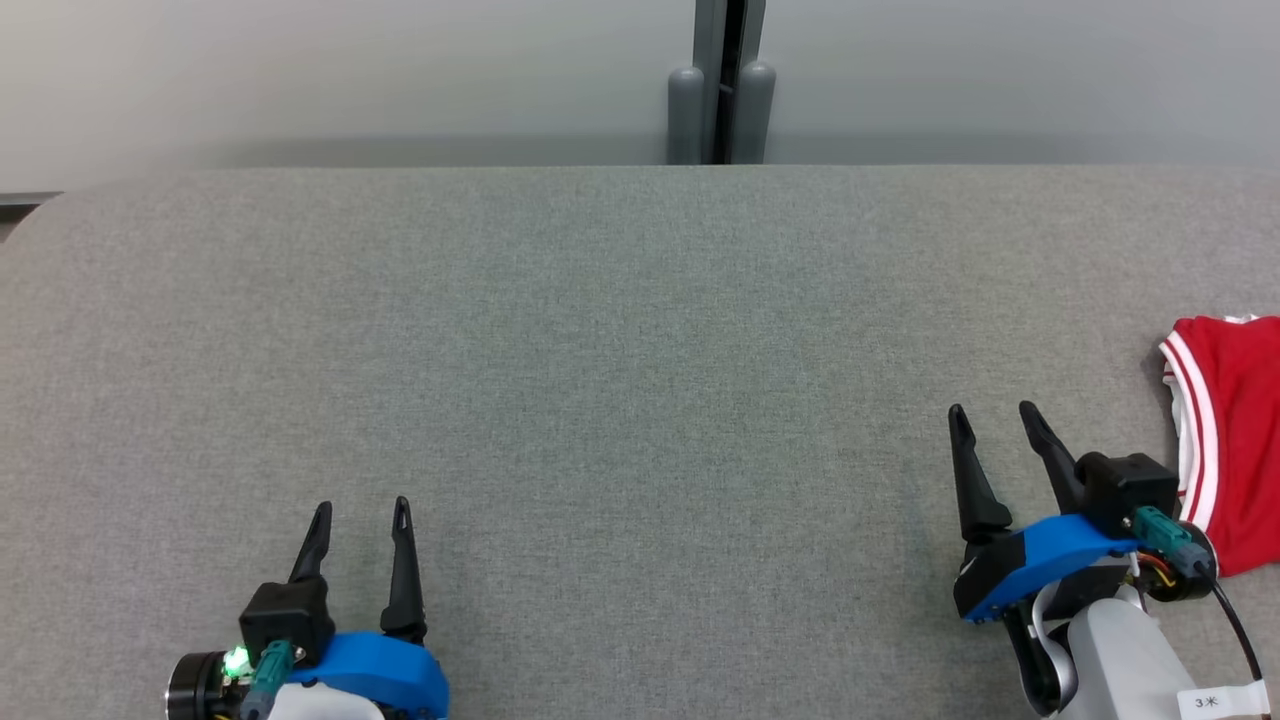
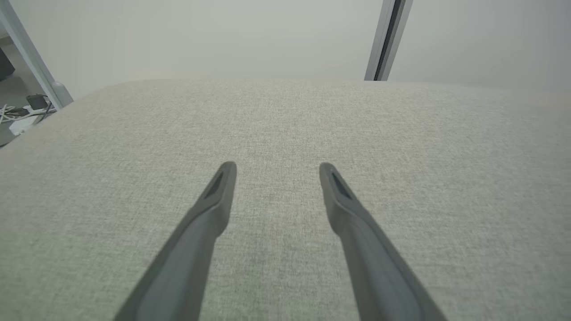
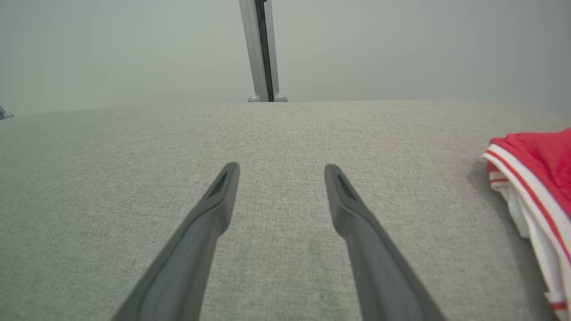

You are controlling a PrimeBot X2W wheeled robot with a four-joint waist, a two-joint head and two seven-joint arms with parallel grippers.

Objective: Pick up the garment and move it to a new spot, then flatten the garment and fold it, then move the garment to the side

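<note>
Our left gripper (image 1: 361,503) is over the left side of the gray table (image 1: 640,320). Its two fingers are wide apart and hold nothing. Our right gripper (image 1: 992,407) is wide apart and empty too. Just to its right, the red clothes (image 1: 1235,440) (with white stripes) lie folded by the table's right edge.

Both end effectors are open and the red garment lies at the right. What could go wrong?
1. The garment is cut off by the head view's right edge, so its far side is hidden; a push could slide it off the table.
2. It seems to lie in layers, red over white; the open right end effector may pinch only the top one.
3. The left end effector is far from it; a two-armed grasp needs a long reach.
</note>
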